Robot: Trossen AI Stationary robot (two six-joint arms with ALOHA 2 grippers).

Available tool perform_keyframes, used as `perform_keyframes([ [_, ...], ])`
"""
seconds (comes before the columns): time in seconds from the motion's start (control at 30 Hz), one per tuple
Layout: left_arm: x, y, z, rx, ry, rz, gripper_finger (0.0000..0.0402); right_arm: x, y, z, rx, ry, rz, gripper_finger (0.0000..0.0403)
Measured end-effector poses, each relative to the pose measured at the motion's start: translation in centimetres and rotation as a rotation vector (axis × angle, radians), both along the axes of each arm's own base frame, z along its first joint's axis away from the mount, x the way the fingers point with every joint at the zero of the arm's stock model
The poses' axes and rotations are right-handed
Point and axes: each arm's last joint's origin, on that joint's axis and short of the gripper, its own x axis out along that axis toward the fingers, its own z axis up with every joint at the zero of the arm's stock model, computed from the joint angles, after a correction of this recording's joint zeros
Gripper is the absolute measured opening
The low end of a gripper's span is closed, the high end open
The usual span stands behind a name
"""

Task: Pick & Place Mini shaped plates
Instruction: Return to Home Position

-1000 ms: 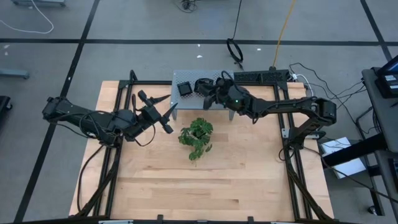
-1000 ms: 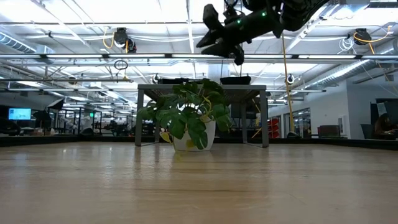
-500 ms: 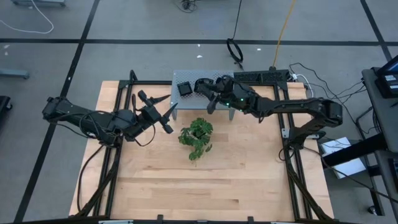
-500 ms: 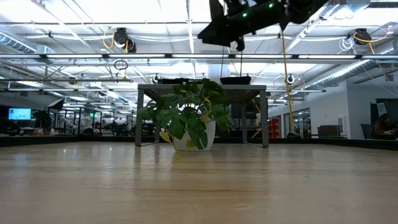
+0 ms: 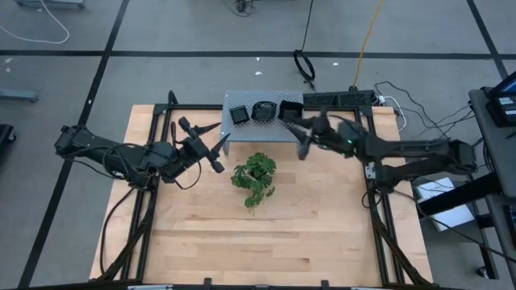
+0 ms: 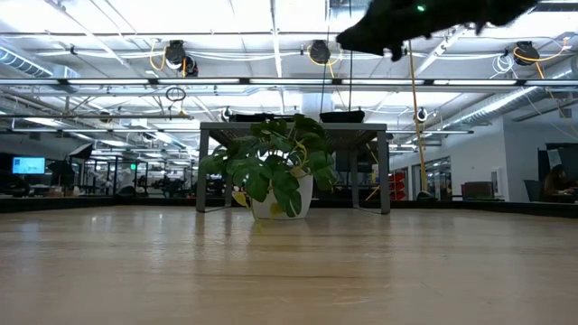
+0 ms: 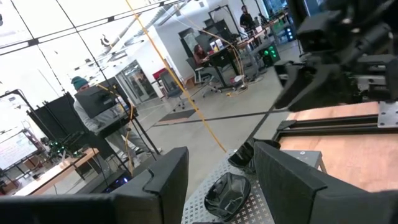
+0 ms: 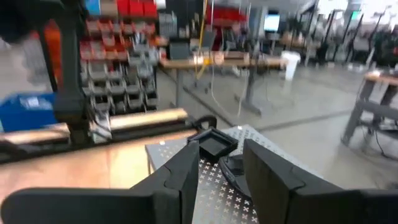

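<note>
Three mini shaped plates sit flat on the grey perforated shelf (image 5: 262, 127) at the table's far edge: a square one (image 5: 239, 114), a wavy round one (image 5: 263, 110) and a second square one (image 5: 290, 110). My right gripper (image 5: 298, 139) hangs open and empty in the air just off the shelf's right end; its wrist view shows the square plate (image 8: 213, 143) and a wavy one (image 8: 233, 169) ahead of its fingers. My left gripper (image 5: 222, 151) waits open by the shelf's left leg, and its wrist view shows a wavy plate (image 7: 227, 190) beyond its fingers.
A green leafy plant in a white pot (image 5: 255, 179) stands on the wooden table just in front of the shelf, between both grippers. In the low view the plant (image 6: 271, 176) hides the shelf's middle. Bare wood spreads across the table's near half (image 5: 258, 242).
My right gripper has drawn back from above the shelf's middle toward the table's right edge and a little nearer, staying high. The wavy plate and the right square plate, which it covered before, now show on the shelf. The left arm has kept still.
</note>
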Motion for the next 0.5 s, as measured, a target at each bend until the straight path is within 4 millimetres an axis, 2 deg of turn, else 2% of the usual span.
perform_keyframes([
  [0.27, 0.0, 0.0, 0.0, 0.000, 0.000, 0.000, 0.0186, -4.6, 1.3, -5.3, -0.019, -0.241, 0.090, 0.0114],
  [0.5, 0.0, 0.0, 0.0, 0.000, 0.000, 0.000, 0.0186, -5.5, 1.7, -7.6, 0.014, -0.228, 0.147, 0.0114],
])
